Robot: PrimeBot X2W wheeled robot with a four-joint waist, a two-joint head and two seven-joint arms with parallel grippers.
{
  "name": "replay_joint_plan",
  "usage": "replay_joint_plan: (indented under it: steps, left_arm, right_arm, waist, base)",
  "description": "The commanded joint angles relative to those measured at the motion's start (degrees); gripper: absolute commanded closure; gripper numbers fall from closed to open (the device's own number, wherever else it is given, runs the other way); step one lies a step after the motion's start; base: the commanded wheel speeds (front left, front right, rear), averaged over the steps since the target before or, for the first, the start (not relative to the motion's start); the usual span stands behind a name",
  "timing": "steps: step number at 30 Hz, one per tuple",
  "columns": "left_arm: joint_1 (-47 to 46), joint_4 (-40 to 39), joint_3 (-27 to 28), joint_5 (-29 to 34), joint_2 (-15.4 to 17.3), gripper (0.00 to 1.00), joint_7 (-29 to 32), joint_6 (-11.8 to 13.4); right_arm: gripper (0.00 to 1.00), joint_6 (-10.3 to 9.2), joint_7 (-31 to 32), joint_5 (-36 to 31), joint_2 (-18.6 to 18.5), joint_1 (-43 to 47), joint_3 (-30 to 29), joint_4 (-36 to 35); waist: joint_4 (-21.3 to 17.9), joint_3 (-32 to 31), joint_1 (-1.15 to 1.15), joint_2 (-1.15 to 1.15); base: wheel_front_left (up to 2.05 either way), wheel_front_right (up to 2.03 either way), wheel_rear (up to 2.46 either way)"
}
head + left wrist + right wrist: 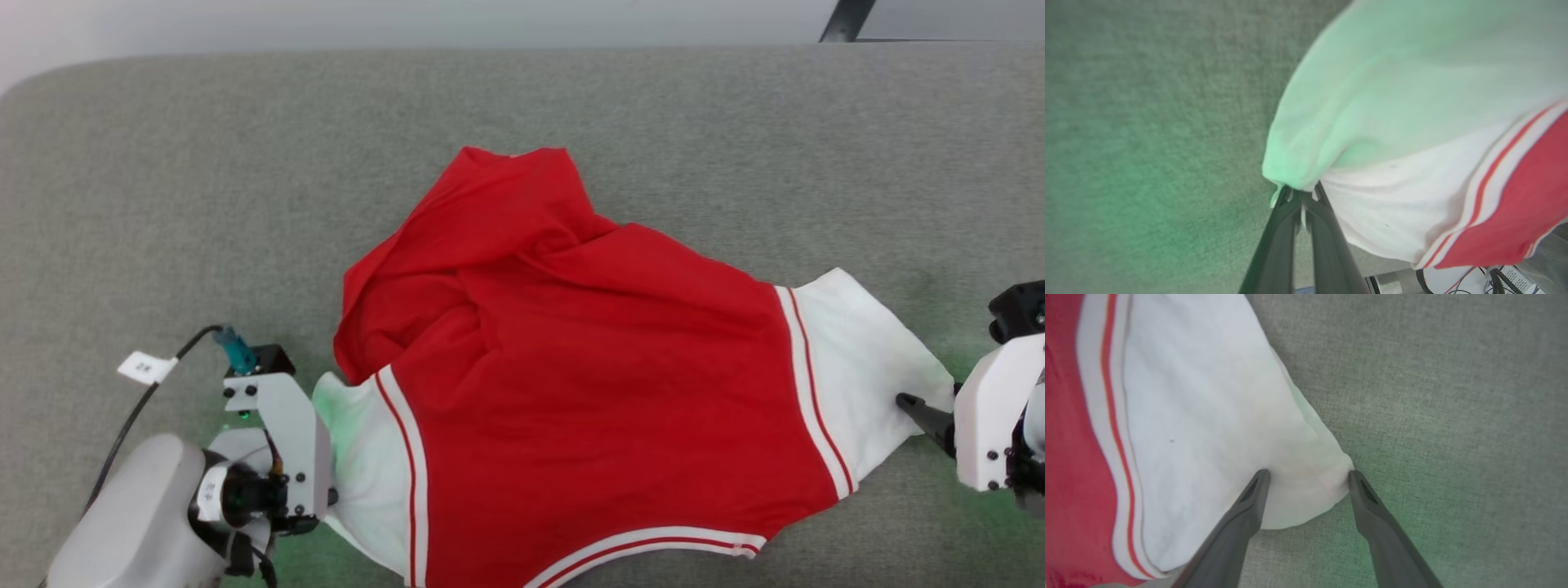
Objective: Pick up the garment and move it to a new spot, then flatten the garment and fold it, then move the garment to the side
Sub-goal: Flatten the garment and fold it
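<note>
The garment [588, 359] lies spread and rumpled on the grey fabric surface [653, 106], red body in the middle, a white sleeve at each side. Its upper left part is folded over itself. My left gripper [1301, 195] is shut on the edge of the left white sleeve [1412, 122], which bulges up from the pinch. My right gripper [1308, 477] is open, its two fingers straddling the tip of the right white sleeve [1208, 416]. In the head view one right finger [922, 412] touches that sleeve [865, 367].
A black cable with a white tag [147, 367] trails beside my left arm. The surface's rounded far edge runs along the top, with a dark bar [845, 20] behind it. Cables and robot base parts [1474, 281] lie below the surface's near edge.
</note>
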Motion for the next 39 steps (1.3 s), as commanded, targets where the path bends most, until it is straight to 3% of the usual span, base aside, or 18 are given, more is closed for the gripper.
replay_joint_plan:
  steps: [1,3,4,5,14,19,23,31,39]
  left_arm:
    - [-0.4,2.4,-1.8,0.9,-4.8,1.00,-5.2,-0.2]
    - [-1.0,2.9,-1.9,1.0,-4.9,1.00,-5.7,-0.2]
    - [-1.2,3.2,-1.9,1.1,-5.0,1.00,-5.9,-0.1]
    - [-1.5,3.4,-1.8,1.1,-5.0,1.00,-6.2,-0.1]
    - [-4.6,3.9,0.4,0.6,-4.3,1.00,-7.5,1.6]
    - [-8.6,2.5,1.8,0.7,-2.5,1.00,-5.7,2.2]
    - [-9.3,1.1,1.1,1.4,0.5,1.00,-0.8,2.6]
    - [-15.7,-0.9,0.7,2.8,2.7,1.00,2.3,2.9]
    - [-23.4,1.0,-0.2,6.2,3.5,1.00,0.0,1.4]
  right_arm:
    - [0.00,-0.06,0.2,0.7,0.3,-0.8,0.9,1.4]
    - [0.02,-0.06,0.8,1.1,0.4,-1.2,2.3,3.9]
    - [0.67,-0.06,1.3,1.6,0.3,-1.3,3.0,4.8]
    - [1.00,-0.06,1.8,2.1,0.3,-1.5,3.7,5.8]
    - [1.00,-0.06,3.6,6.8,-2.0,-4.2,6.4,7.1]
    - [1.00,-0.04,3.9,11.6,-2.1,-6.6,6.0,4.5]
    - [1.00,-0.05,3.0,15.0,-1.8,-8.7,4.8,2.0]
    - [1.00,-0.05,0.4,16.3,1.4,-14.5,3.3,0.4]
    - [1.00,-0.05,-3.7,13.5,5.8,-21.7,3.2,1.7]
  waist:
    - [1.0,1.0,0.00,0.00]
    - [1.3,1.5,0.00,0.00]
    - [1.4,1.6,0.00,0.00]
    - [1.5,1.7,0.00,0.00]
    - [1.2,0.1,0.00,0.00]
    - [0.8,-2.4,0.00,0.00]
    - [0.3,-5.8,0.00,0.00]
    - [-0.4,-11.8,0.00,0.00]
    - [-1.0,-16.5,0.00,0.00]
  base:
    - [0.00,0.00,0.00]
    - [0.00,0.00,0.00]
    - [0.00,0.00,0.00]
    - [0.00,0.00,0.00]
    - [0.00,0.00,0.00]
    - [0.00,0.00,0.00]
    - [0.00,0.00,0.00]
    - [0.00,0.00,0.00]
    - [0.00,0.00,0.00]
